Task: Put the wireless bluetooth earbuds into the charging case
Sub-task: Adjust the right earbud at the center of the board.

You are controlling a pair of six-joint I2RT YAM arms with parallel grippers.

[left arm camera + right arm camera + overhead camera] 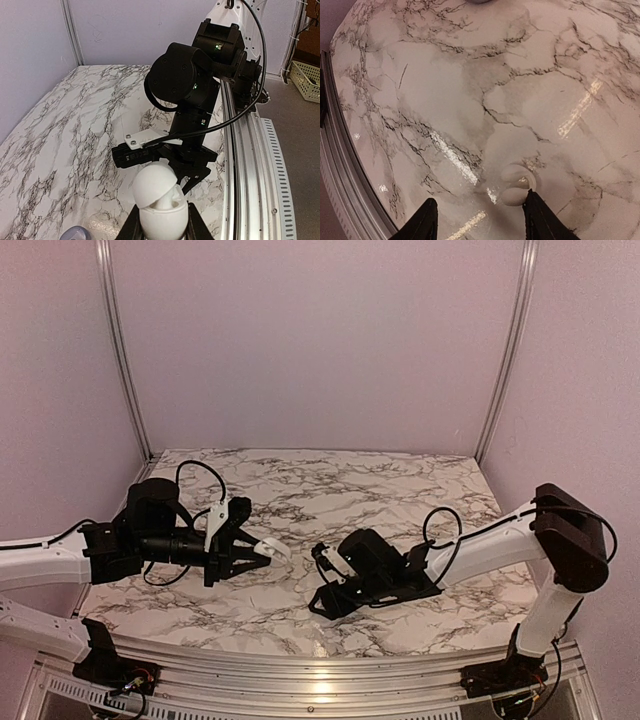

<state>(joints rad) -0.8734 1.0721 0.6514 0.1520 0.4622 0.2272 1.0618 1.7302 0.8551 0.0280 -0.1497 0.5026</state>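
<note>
Left gripper (161, 223): fingers clamped on the charging case (157, 192), white shell, lid cracked ajar, held off the table. In the top view the case sits at 3 o'clock of that wrist.

Right gripper (482, 218): jaws part open, low over the marble table (445, 90), nothing between them. Small pale two-lobed object (516, 183) on the table at 1 o'clock of the gap, touching one finger; cannot tell whether it is an earbud.

Right gripper lies at 4 o'clock of the case, near.

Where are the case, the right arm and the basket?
case (162, 214), left wrist view, white lower shell.
right arm (182, 80), left wrist view, round black joint.
basket (306, 80), left wrist view, side wall.
</note>
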